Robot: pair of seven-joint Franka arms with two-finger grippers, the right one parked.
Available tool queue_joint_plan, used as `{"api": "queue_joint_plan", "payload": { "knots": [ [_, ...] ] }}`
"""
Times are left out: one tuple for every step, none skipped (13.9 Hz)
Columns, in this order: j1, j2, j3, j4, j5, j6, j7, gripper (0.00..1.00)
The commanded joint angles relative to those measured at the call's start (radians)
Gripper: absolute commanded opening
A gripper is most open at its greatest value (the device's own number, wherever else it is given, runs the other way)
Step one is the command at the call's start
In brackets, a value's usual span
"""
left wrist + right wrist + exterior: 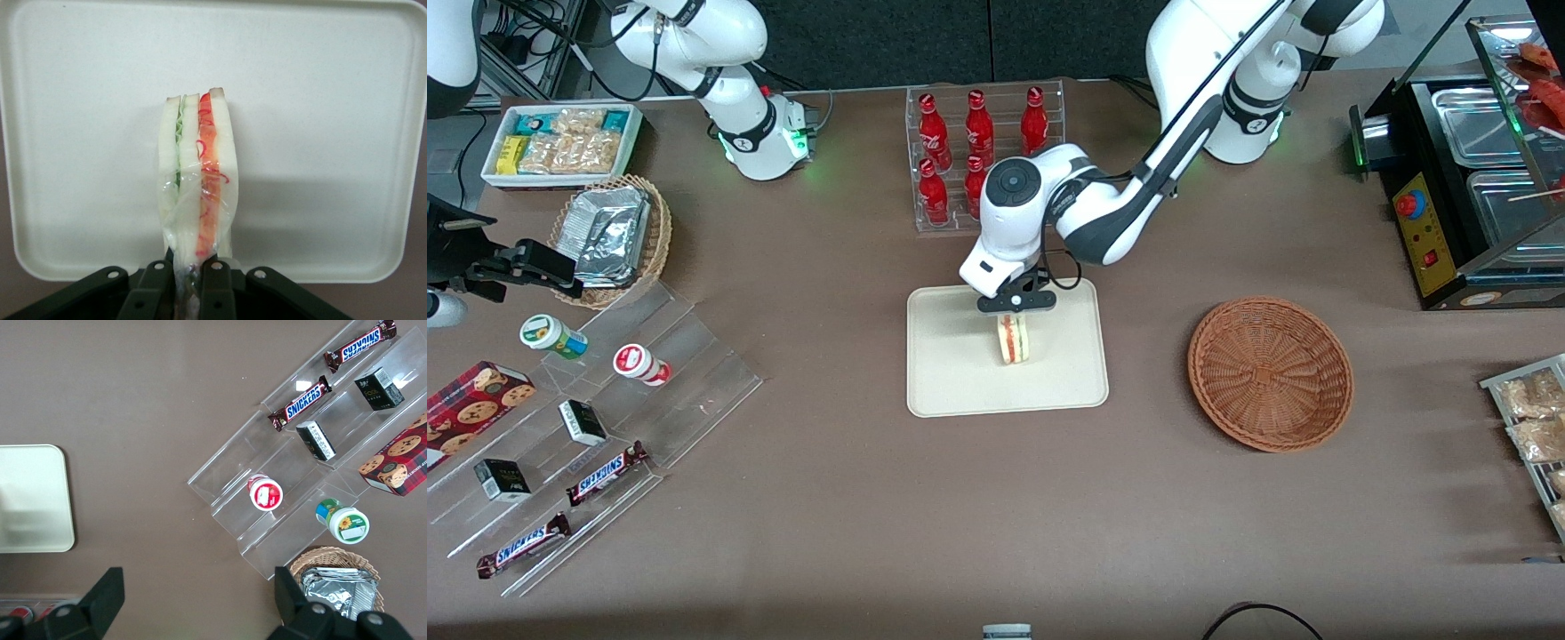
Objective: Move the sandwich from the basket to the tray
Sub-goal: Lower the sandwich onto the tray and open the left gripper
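Observation:
The sandwich point(1013, 338) is a clear-wrapped wedge of white bread with red-orange and green filling, standing on edge over the middle of the cream tray point(943, 373). My left gripper point(1016, 305) is above the tray, shut on the sandwich's narrow wrapped end. In the left wrist view the sandwich point(198, 173) rises from between the two black fingers point(217, 287), with the tray point(320, 100) under it. Whether the sandwich touches the tray I cannot tell. The reddish-brown wicker basket point(1269, 372) lies empty beside the tray, toward the working arm's end.
A clear rack of red bottles point(983, 151) stands farther from the front camera than the tray. Toward the parked arm's end are a clear stepped stand point(596, 418) with snacks and a tan basket of foil packets point(612, 238). A black food warmer point(1467, 178) stands at the working arm's end.

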Motion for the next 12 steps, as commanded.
{"api": "queue_joint_plan", "payload": {
  "knots": [
    [-0.015,0.046,0.013,0.031,0.052,0.029,-0.02,0.0],
    [-0.015,0.053,0.013,0.031,0.057,0.036,-0.02,0.0],
    [-0.015,0.057,0.013,0.031,0.057,0.037,-0.02,0.0],
    [-0.015,0.061,0.011,0.031,0.057,0.039,-0.02,0.0],
    [-0.015,0.061,0.011,0.033,0.056,0.037,-0.02,0.12],
    [-0.015,0.061,0.011,0.036,0.056,0.037,-0.016,0.66],
    [-0.015,0.06,0.011,0.037,0.054,0.033,-0.019,1.0],
    [-0.014,0.054,0.011,0.036,0.051,0.025,-0.02,1.0],
    [-0.008,0.044,0.011,0.036,0.045,0.017,-0.022,1.0],
    [-0.005,0.028,0.011,0.037,0.04,-0.001,-0.022,1.0],
    [0.0,0.009,0.011,0.037,0.039,-0.022,-0.024,1.0],
    [0.003,-0.017,0.011,0.037,0.037,-0.058,-0.024,1.0]
  ]
}}
